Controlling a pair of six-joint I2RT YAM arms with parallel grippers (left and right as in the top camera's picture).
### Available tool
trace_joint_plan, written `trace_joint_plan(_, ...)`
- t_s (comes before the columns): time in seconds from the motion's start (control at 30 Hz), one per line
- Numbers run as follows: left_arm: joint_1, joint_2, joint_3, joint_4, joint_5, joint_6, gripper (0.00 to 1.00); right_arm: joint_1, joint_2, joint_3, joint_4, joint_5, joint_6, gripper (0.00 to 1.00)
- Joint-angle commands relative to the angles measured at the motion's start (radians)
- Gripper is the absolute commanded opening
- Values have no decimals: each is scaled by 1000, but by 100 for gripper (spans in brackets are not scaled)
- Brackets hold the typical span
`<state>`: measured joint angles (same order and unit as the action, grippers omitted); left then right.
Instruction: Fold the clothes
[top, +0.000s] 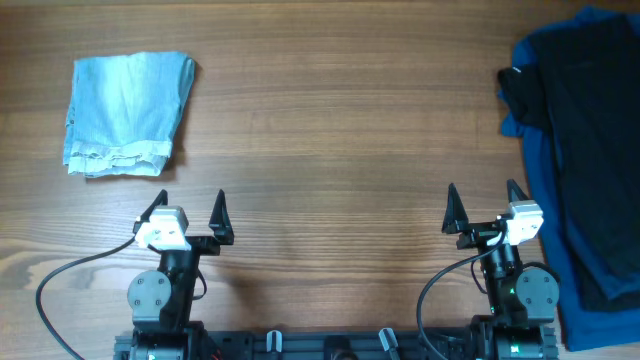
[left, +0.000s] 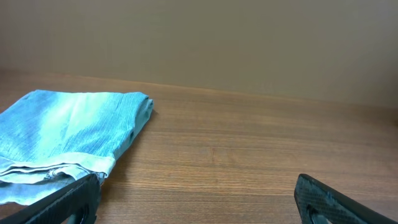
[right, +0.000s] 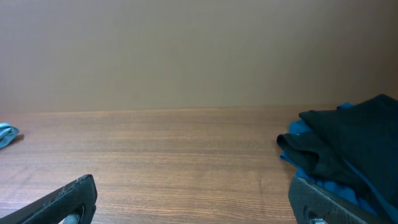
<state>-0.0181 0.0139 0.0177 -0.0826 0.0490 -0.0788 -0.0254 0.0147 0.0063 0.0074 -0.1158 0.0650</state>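
On the brown wooden bench (top: 330, 110), seen from overhead, a folded pale-blue denim garment (top: 128, 112) lies flat at the far left, its frayed hem turned toward the arms. At the far right a heap of clothes runs along the bench edge: a dark black fabric garment (top: 590, 120) spread loosely over a bright blue fabric garment (top: 545, 200), with a black corner bunched out toward the middle of the bench. The two groups lie well apart. The left gripper (top: 190, 205) sits at the near edge, near the denim but not touching it; its jaws stand wide apart and hold nothing. The right gripper (top: 482, 195) sits at the near edge just beside the blue cloth, jaws likewise spread and empty. A black cable (top: 60, 285) loops from the left arm's base.

In the left wrist view, the left gripper (left: 199, 205) shows only two dark jaw tips at the lower corners, far apart, with bare bench (left: 249, 155) between them. The pale-blue denim garment (left: 68, 134) lies ahead to the left, its hem beside the left jaw tip. A plain tan wall (left: 199, 37) fills the background.

In the right wrist view, the right gripper (right: 193, 202) again shows spread jaw tips with nothing between. The black garment (right: 348, 143) is piled ahead on the right, with the blue garment (right: 298, 127) peeking out under it. A sliver of the denim (right: 6, 134) shows at the left edge.
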Motion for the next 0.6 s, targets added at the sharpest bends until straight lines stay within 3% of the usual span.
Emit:
trace_joint_plan(0.0,-4,-7,-7,-1,-17,23,100,-6,-3,-1,2,-16,-9,100)
trace_joint_plan(0.3,-4,-7,-7,-1,-17,23,100,-6,-3,-1,2,-16,171,100)
trace_joint_plan(0.57,-4,-7,-7,-1,-17,23,100,-6,-3,-1,2,-16,204,100)
